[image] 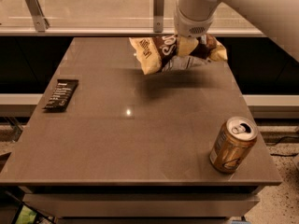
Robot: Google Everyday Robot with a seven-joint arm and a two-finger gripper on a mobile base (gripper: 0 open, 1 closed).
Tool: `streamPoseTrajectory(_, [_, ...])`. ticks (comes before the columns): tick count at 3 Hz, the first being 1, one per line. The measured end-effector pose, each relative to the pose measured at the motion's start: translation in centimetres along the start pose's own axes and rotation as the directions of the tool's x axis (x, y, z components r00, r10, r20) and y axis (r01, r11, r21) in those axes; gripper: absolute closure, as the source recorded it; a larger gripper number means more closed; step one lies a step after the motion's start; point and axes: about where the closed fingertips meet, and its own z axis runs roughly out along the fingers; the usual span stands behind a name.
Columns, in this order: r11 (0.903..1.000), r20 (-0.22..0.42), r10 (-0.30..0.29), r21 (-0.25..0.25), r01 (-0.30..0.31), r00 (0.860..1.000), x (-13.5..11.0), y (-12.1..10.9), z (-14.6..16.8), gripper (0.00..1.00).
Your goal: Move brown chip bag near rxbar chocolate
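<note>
The brown chip bag [159, 53], dark brown with pale yellow ends and white lettering, hangs crumpled above the far right part of the table, its shadow on the top below it. My gripper [189, 45] is shut on the bag's middle from above, under the white arm that comes in from the upper right. The rxbar chocolate [61, 94], a small flat black wrapper with white text, lies at the table's left edge, far to the left of the bag and nearer the front.
A gold drink can [232, 144] stands upright near the table's front right corner. The brown table [131, 139] has a glass rail with metal posts [159, 8] behind its far edge. Dark gaps lie to the left and right of the table.
</note>
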Motion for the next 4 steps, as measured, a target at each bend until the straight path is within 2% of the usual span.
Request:
streamPoseTrajectory(3, [0.9993,-0.022,-0.037,-0.007,0.037,0.999,-5.1,-0.7,-3.9,1.0])
streamPoseTrajectory(4, [0.9996,-0.033,-0.025,-0.016,0.024,0.999,-7.1,-0.4,-4.7,1.0])
